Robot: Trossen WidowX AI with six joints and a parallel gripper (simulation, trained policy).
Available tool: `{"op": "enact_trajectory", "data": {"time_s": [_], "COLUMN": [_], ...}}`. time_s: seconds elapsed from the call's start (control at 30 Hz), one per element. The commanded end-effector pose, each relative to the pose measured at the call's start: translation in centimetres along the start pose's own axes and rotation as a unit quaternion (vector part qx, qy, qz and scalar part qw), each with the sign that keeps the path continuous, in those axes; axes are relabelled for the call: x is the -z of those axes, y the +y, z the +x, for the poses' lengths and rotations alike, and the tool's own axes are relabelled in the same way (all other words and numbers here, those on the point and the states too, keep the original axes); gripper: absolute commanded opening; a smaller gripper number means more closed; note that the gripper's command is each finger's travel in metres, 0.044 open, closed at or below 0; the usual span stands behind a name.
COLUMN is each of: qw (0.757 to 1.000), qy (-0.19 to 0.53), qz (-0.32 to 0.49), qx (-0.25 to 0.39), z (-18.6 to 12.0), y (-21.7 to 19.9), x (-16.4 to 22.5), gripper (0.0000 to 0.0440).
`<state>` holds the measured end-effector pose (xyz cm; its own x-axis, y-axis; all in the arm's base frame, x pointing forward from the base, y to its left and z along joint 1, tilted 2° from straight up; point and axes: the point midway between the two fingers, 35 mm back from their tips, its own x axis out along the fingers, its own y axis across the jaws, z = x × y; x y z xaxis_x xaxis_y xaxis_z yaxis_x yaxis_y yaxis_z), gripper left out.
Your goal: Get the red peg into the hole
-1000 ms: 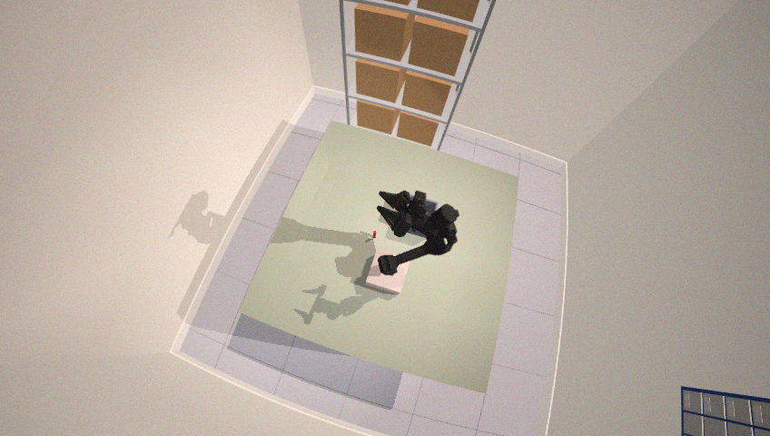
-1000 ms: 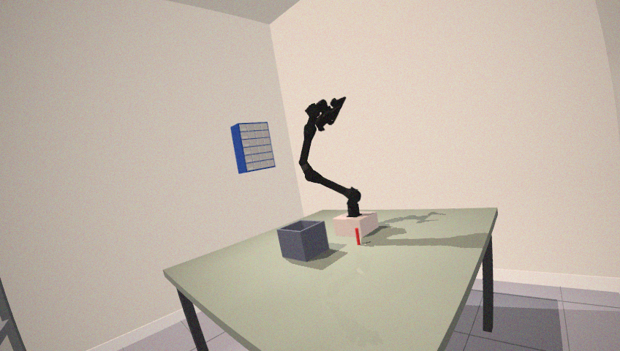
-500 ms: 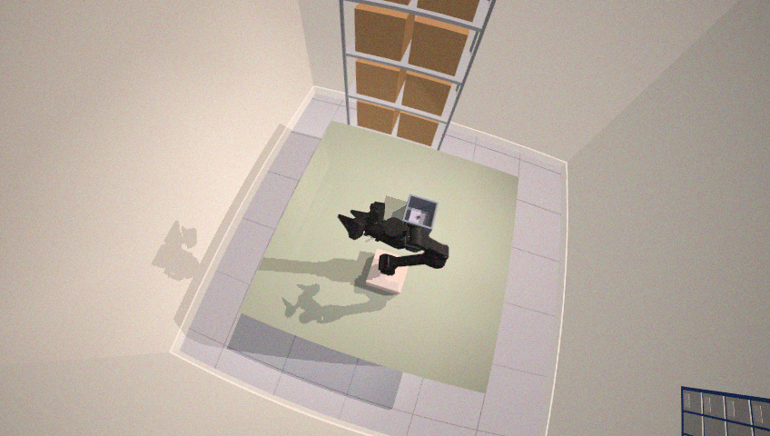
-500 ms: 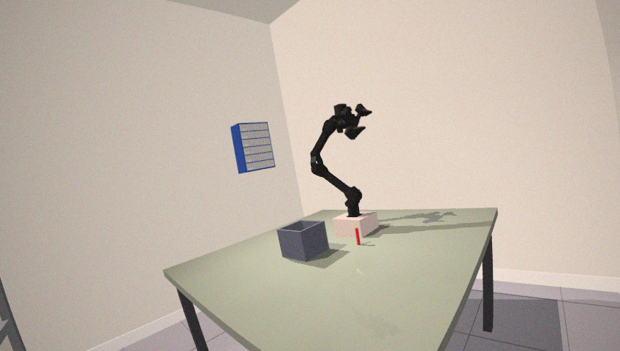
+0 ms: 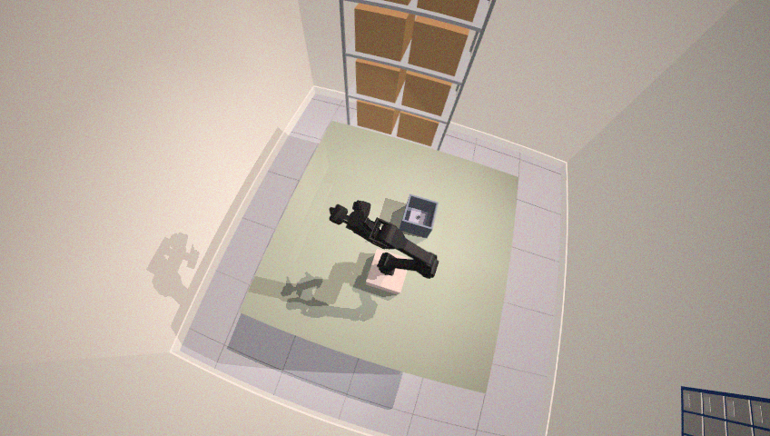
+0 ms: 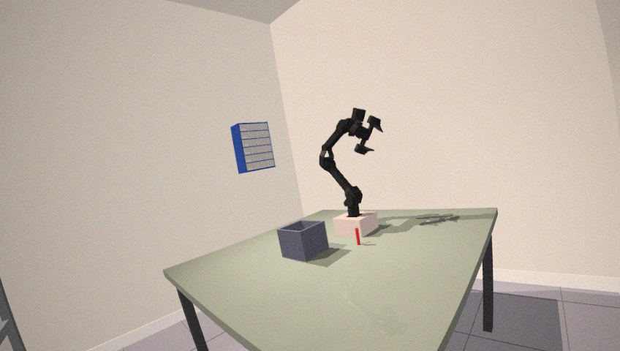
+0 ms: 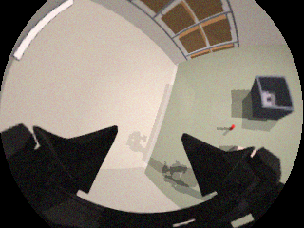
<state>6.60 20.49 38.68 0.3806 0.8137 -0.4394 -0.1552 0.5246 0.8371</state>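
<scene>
Fingers point(image 5: 345, 212) point(image 6: 369, 140) wide open, holding nothing, high above tabletop point(image 5: 459, 323) point(image 6: 304, 295) point(image 7: 204, 90); red peg point(image 6: 357, 236) point(image 7: 233, 127) upright on it, outside the open box point(image 5: 419, 215) point(image 6: 303, 241) point(image 7: 272, 97); pick, lowering and full seating in the plate hole all still to do

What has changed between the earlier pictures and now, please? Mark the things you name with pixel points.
The gripper point(image 5: 347, 212) point(image 6: 369, 138) point(image 7: 151, 133) has swung away from above the box point(image 5: 430, 226) point(image 6: 303, 243) point(image 7: 271, 115), over past its side, fingers open. Nothing was grasped or released. The red peg point(image 6: 357, 236) point(image 7: 232, 127) still stands upright on the table; the box stayed put.
</scene>
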Motion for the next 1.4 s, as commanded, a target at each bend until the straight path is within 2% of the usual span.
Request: {"op": "enact_trajectory", "data": {"time_s": [0.0,0.2,0.43,0.9,1.37], "qw": [0.997,0.983,0.953,0.862,0.775], "qy": [-0.003,-0.017,-0.036,-0.071,-0.089], "qz": [0.044,0.114,0.194,0.324,0.399], "qx": [0.059,0.139,0.230,0.382,0.482], "z": [2.4,5.2,7.6,10.1,10.6], "y": [-2.1,-5.3,-9.4,-17.1,-23.2], "x": [0.2,-0.1,-0.6,-1.2,-0.9], "gripper": [0.0440,0.0440,0.0440,0.0440,0.0440]}}
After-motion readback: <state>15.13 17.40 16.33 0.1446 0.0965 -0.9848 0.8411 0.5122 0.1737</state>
